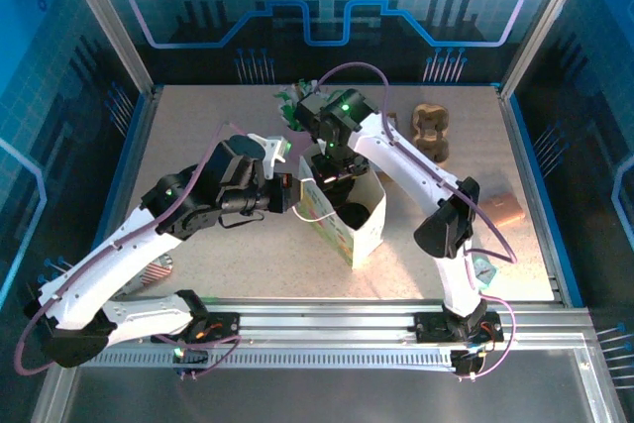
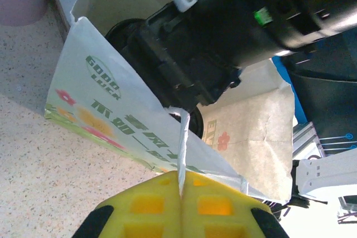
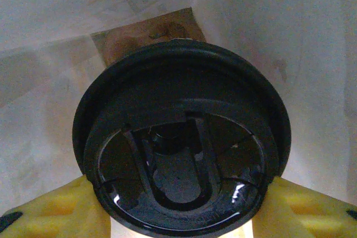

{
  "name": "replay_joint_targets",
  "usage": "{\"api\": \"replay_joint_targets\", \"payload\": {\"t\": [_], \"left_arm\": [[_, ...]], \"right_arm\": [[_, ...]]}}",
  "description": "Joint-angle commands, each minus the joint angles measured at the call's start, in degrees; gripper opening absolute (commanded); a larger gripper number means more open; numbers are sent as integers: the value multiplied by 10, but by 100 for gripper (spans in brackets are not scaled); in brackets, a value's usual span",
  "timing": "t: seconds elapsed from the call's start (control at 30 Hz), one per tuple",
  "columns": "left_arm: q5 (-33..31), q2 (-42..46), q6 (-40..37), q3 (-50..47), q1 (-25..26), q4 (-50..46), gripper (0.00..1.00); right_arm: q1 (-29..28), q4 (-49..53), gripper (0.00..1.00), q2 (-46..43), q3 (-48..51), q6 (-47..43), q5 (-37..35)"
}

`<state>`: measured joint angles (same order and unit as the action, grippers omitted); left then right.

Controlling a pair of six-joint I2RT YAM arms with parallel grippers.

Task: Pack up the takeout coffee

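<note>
Left jaws pinch white strip (image 2: 182, 149) of paper bag (image 2: 100, 98); right jaws clasp lidded takeout coffee (image 3: 181, 154) inside bag.

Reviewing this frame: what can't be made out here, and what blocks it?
Cup body of the takeout coffee: right wrist view, covered by its own black lid; top view, behind the bag's walls.
Paper bag floor: right wrist view, blocked by the lid, so whether the cup is set down is unclear.
Where the right tool touches the cup: right wrist view, under the lid rim.
</note>
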<state>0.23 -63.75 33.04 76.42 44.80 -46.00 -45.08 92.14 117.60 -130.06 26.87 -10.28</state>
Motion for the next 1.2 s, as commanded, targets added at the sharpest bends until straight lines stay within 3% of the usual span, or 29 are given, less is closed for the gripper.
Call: {"api": "replay_joint_targets", "payload": {"t": [0.0, 0.37, 1.17], "left_arm": [[-12, 14, -3, -6, 4, 0, 0], [-15, 16, -2, -7, 4, 0, 0], [-32, 17, 1, -4, 4, -10, 0]], "right_arm": [[-9, 21, 50, -35, -12, -7, -6], [-27, -10, 51, -94, 89, 1, -9], [-27, -78, 49, -131, 217, 23, 3]]}}
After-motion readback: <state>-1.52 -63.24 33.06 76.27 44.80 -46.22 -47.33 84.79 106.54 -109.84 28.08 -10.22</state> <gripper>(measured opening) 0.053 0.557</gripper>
